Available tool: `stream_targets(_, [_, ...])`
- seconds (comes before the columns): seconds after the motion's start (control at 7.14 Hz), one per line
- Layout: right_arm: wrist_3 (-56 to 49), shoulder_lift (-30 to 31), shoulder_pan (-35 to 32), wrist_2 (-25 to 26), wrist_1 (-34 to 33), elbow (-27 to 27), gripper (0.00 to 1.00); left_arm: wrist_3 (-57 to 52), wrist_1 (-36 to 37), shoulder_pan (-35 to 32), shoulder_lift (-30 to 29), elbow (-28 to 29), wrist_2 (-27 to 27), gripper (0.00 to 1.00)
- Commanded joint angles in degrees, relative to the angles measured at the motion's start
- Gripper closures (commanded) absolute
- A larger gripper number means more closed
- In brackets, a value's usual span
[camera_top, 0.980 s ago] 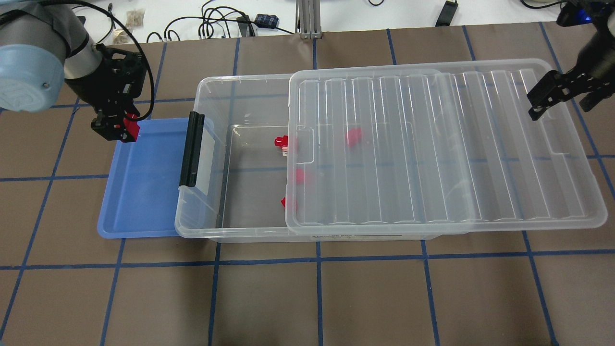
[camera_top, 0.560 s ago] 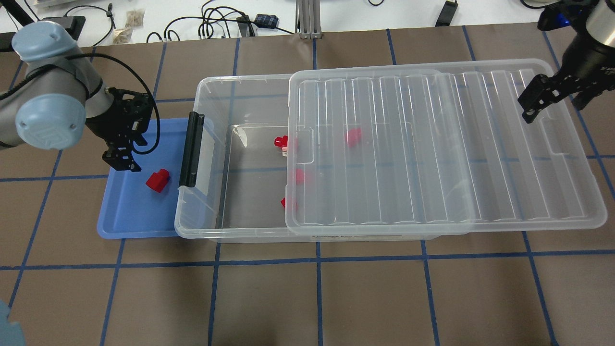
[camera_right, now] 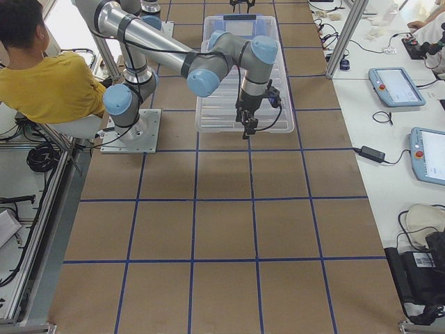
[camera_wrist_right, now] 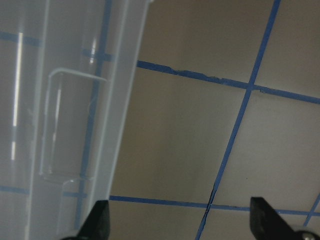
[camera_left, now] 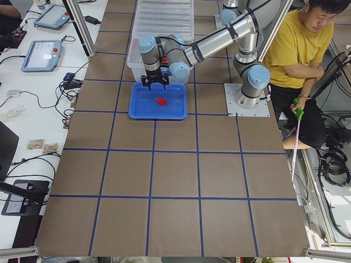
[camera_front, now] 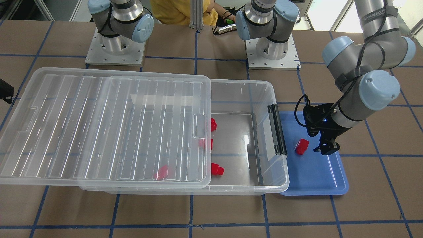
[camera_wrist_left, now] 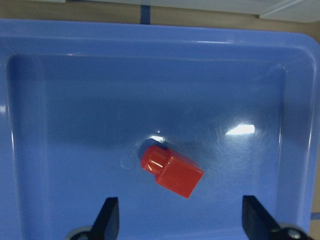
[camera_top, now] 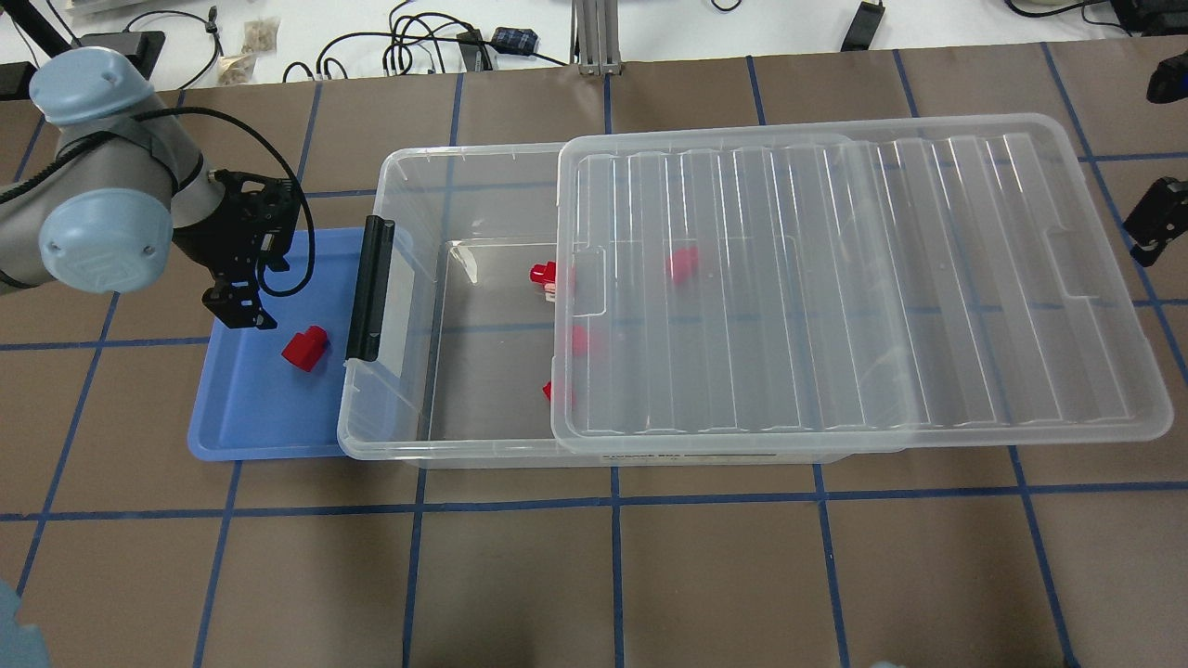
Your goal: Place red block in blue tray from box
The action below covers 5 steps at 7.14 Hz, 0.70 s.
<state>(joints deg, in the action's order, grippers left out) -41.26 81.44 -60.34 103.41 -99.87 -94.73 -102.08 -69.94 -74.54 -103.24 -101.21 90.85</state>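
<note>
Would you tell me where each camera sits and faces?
Front-facing: across the table, facing both bases; left gripper over blue tray.
Overhead: behind the robot, down onto the box; left arm.
Exterior left: table's left end; left arm nearest.
Exterior right: table's right end; right arm nearest.
Left wrist: down at the red block; fingertips open.
Right wrist: down beside the lid; right gripper open.
Shared: first two show block in tray.

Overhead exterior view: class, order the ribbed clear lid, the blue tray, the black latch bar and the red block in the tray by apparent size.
1. Ribbed translucent plastic lid
2. Shallow blue plastic tray
3. Black latch bar
4. Small glossy red block lying in the tray
</note>
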Motion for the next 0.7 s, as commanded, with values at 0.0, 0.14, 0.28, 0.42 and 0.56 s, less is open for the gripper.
stream_targets(0.0, [-1.7,-2.7,1.7,0.6,-0.9,-0.4,0.00,10.9,-13.2,-1.4,4.0,9.4,-1.5,0.12])
stream_targets(0.14, [-1.0,-3.3,1.6,0.5,-0.8,-0.6,0.00,21.4,-14.2,-4.5,5.8,11.4,-3.4,0.09])
stream_targets(0.28, [-0.8,-3.7,1.6,-0.3,-0.9,-1.3,0.00,32.1,-14.3,-9.4,7.2,12.6,-3.8,0.09])
stream_targets(0.42, [0.6,-3.6,1.6,-0.3,-0.4,-1.3,0.00,45.3,-14.1,-13.5,7.7,13.8,-4.6,0.08])
stream_targets(0.56, [2.5,-3.1,1.3,-0.6,-0.2,-1.4,0.00,62.3,-13.6,-15.8,8.5,14.2,-7.1,0.00])
